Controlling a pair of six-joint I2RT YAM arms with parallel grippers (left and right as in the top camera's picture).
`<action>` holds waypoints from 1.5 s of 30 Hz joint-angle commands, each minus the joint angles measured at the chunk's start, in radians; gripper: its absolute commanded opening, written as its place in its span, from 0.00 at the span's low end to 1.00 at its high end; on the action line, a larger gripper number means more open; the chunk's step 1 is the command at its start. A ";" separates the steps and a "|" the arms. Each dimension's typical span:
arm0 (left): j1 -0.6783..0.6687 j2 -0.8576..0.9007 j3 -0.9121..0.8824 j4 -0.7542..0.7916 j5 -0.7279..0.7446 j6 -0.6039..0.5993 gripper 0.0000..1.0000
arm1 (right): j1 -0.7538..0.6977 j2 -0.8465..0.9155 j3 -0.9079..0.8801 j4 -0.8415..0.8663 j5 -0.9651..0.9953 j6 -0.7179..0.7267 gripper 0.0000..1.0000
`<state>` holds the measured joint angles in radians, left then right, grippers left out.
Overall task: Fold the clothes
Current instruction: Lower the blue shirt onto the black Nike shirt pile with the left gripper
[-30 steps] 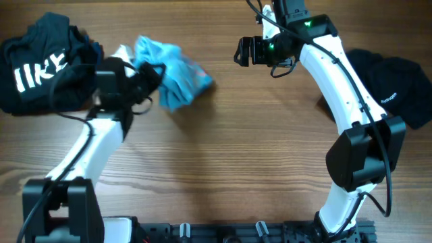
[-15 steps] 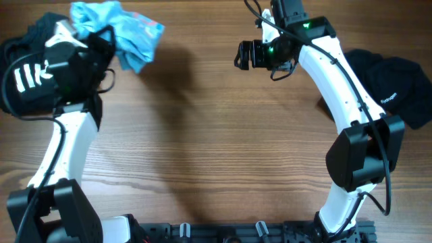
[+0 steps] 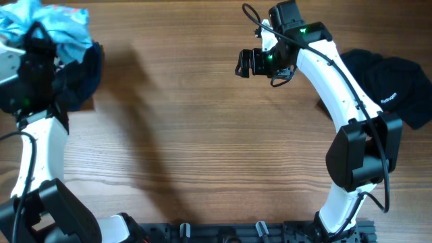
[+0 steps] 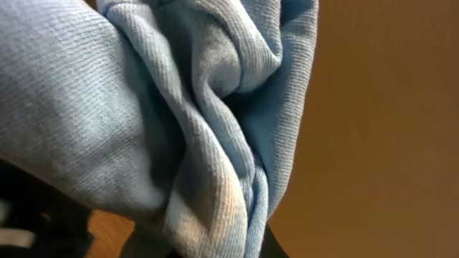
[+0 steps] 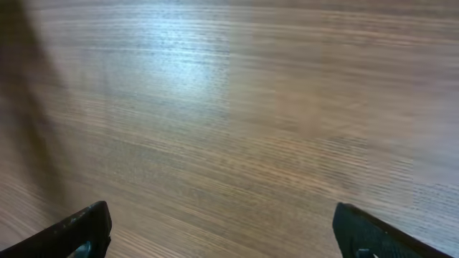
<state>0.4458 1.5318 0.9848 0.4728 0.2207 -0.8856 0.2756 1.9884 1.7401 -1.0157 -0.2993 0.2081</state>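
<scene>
- The blue shirt (image 3: pixel 50 23) is in the upper left corner of the overhead view. It is bunched up in a soft lump.
- The left fingers (image 3: pixel 34 42) are closed tight on the blue shirt and hold it up above the desk (image 3: pixel 202 148).
- In the left wrist view the blue shirt fills most of the frame. We see deep folds and the fine knit of the cloth, with brown desk on the right side.
- We cannot see the tips of the left fingers well, because the cloth hides them.
- A heap of dark clothes (image 3: pixel 84 71) lies just below and beside the blue shirt, near the left edge. We cannot tell if the two touch.
- The right fingers (image 3: pixel 244 63) are near the top middle of the overhead view. They are wide open and hold nothing.
- In the right wrist view the two dark tips sit in the bottom corners, far apart, with only bare wood between them.
- A black shirt (image 3: pixel 391 81) lies at the right edge of the desk, well apart from the blue shirt. It has small pale letters on it.
- The white right arm (image 3: pixel 337 88) bends across in front of the black shirt.
</scene>
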 commanded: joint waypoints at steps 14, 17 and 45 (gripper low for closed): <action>0.067 0.269 0.094 0.259 0.027 0.014 0.04 | 0.002 0.011 -0.014 -0.047 -0.013 0.002 1.00; 0.084 0.339 0.149 0.310 0.074 0.013 0.04 | 0.002 0.011 -0.014 -0.047 -0.013 0.002 1.00; 0.259 0.385 0.207 -0.205 0.306 -0.095 0.04 | 0.002 0.011 -0.014 -0.009 -0.013 0.002 1.00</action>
<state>0.6559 1.9175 1.1778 0.2676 0.3946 -0.9722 0.2756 1.9884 1.7355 -1.0313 -0.2993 0.2085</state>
